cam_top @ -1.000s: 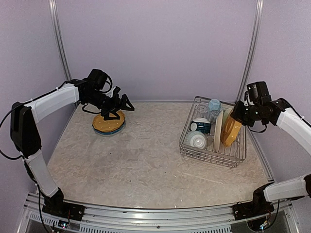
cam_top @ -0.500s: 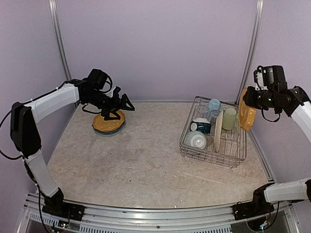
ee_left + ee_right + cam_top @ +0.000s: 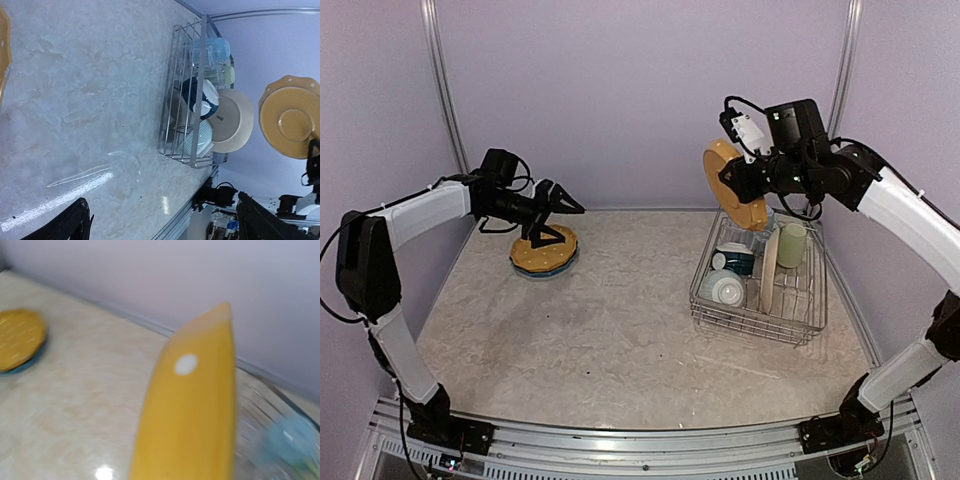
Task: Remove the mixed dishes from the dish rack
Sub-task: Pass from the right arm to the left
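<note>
Above dish rack (image 3: 756, 326), right hand (image 3: 730, 184) grips yellow plate (image 3: 752, 213) (on edge); left hand (image 3: 566, 222) spread wide near plate stack (image 3: 542, 257).

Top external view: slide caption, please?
Right gripper holds yellow plate above dish rack; open left gripper hovers over stacked plates.

Yellow plate (image 3: 735, 186) on edge above silver wire rack (image 3: 750, 322) of bowls (image 3: 728, 290), mugs (image 3: 791, 244), upright cream plate (image 3: 769, 272); yellow-on-blue stack (image 3: 544, 253) far left.
</note>
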`<state>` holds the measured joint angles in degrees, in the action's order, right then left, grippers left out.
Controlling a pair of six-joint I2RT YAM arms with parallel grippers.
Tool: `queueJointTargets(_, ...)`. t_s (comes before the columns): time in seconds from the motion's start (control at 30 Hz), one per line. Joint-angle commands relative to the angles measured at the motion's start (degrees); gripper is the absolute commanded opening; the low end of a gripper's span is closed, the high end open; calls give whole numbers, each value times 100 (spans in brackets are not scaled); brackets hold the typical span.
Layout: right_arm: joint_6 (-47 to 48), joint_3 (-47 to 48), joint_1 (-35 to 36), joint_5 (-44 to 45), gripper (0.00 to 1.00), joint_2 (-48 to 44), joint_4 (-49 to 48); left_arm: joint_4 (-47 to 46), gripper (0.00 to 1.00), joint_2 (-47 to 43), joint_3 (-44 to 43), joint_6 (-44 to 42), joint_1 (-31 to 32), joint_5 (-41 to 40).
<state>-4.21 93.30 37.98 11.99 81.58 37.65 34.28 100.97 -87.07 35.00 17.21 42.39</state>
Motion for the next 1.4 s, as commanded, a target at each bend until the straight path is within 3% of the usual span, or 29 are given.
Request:
queueJointTargets(0.0,1102,441,720,257,0,432,-1062,-1696,97,-152,581,1247,-425,1787)
queueJointTargets(0.23,2258,829,1727,1321,0,1675,-1533,-3758,97,67,1103,2957,-589,2908)
queueJointTargets(0.43,2696,1019,2121,1664,0,2429,-1825,-4837,97,329,1365,3881,-469,3179)
queueJointTargets(0.77,2885,1072,2397,2021,0,3029,-2112,-3969,94,834,1185,3548,171,3102)
queueJointTargets(1.0,3091,978,2598,2265,0,3190,-2295,-3271,83,864,996,3057,358,2942)
queueJointTargets(1.37,3766,968,2832,3087,0,3675,-2696,-2692,41,825,942,2611,453,2551)
